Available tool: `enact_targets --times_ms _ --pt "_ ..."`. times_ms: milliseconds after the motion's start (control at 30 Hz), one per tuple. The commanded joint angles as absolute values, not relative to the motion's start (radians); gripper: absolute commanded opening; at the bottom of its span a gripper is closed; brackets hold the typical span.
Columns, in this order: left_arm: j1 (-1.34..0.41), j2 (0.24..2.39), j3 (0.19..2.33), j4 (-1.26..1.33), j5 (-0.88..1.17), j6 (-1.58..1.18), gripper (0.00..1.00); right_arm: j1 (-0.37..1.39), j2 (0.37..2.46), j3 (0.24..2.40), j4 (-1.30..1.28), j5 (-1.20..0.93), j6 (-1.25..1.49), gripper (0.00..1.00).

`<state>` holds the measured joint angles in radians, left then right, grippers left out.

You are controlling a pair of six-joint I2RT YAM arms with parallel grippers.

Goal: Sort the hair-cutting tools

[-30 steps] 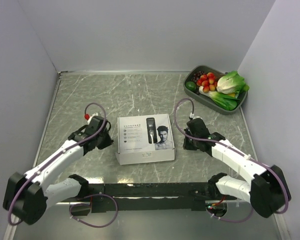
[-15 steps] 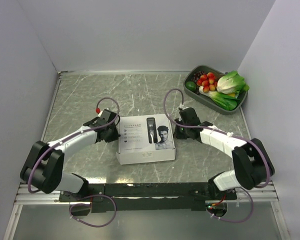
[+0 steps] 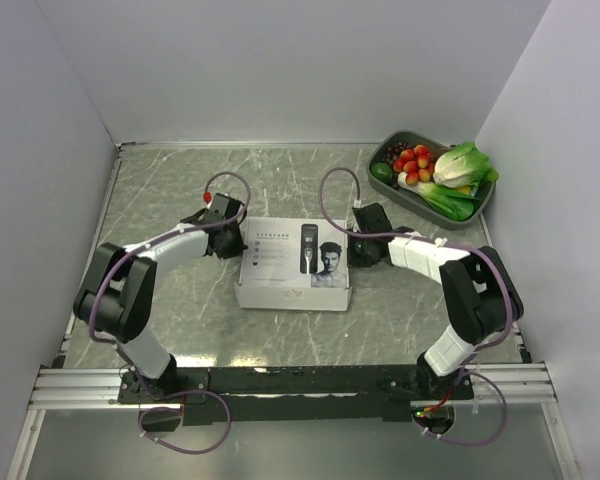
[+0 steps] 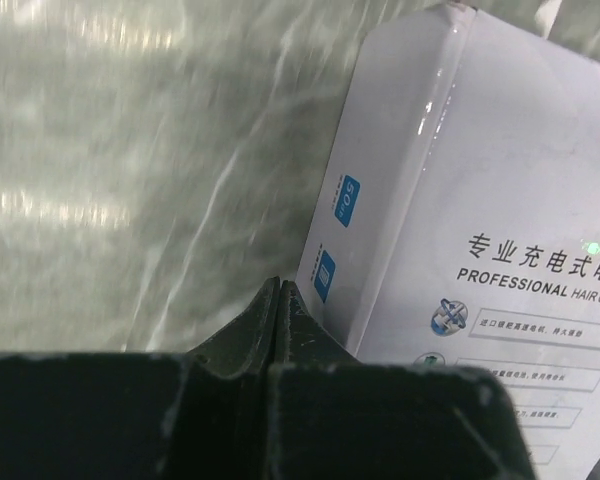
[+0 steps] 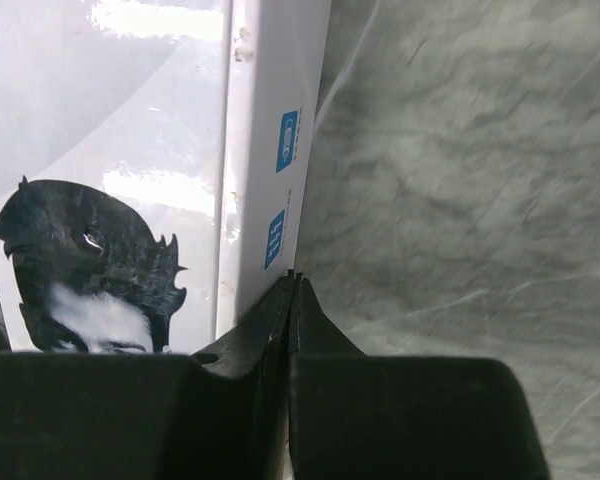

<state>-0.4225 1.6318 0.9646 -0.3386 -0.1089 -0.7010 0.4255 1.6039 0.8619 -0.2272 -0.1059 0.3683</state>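
A closed white cardboard box [image 3: 292,268] printed with a clipper and a man's face lies in the middle of the table. The clipper, the attachment and the small bits are out of view. My left gripper [image 3: 234,243] is shut and empty, its tips against the box's left side wall [image 4: 325,280]. My right gripper [image 3: 354,250] is shut and empty, its tips against the box's right side wall [image 5: 270,240]. The box top shows in the left wrist view [image 4: 520,230] and the right wrist view [image 5: 100,180].
A dark tray [image 3: 417,203] with tomatoes, a leafy green and other vegetables stands at the back right corner. Grey walls enclose the marbled table [image 3: 180,190] on three sides. A metal rail [image 3: 300,385] runs along the near edge.
Both arms have swung inward and away from me until their shut tips reached the box's two sides. The box has shifted slightly and turned a little.
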Motion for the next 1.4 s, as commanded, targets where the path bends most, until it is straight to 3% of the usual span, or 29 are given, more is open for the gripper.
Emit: enact_targets --times_ms 0,267,500,533,567,667,700,900,1367 --pt "-0.443 1.696 1.084 -0.195 0.060 -0.706 0.01 0.456 1.655 1.021 -0.145 -0.238 0.385 0.00" --pt "-0.422 1.726 1.172 -0.224 0.080 -0.678 0.01 0.436 1.747 1.196 -0.222 -0.235 0.356 0.00" --pt "-0.414 1.658 1.122 -0.258 0.084 -0.670 0.01 0.428 1.692 1.180 -0.278 -0.160 0.345 0.00" --pt "-0.413 1.651 1.111 -0.265 0.078 -0.670 0.01 0.425 1.686 1.178 -0.291 -0.146 0.347 0.04" --pt "-0.411 1.641 1.101 -0.273 0.071 -0.669 0.04 0.423 1.681 1.177 -0.310 -0.120 0.350 0.15" --pt "-0.391 1.600 1.069 -0.320 0.026 -0.663 0.20 0.420 1.652 1.151 -0.360 -0.074 0.347 0.32" --pt "-0.382 1.579 1.059 -0.352 0.012 -0.660 0.31 0.417 1.629 1.138 -0.370 -0.049 0.345 0.34" --pt "-0.305 1.516 1.034 -0.431 0.003 -0.629 0.53 0.396 1.562 1.060 -0.390 -0.041 0.354 0.42" --pt "-0.291 1.580 0.971 -0.426 0.012 -0.621 0.48 0.394 1.577 0.936 -0.362 -0.049 0.390 0.42"
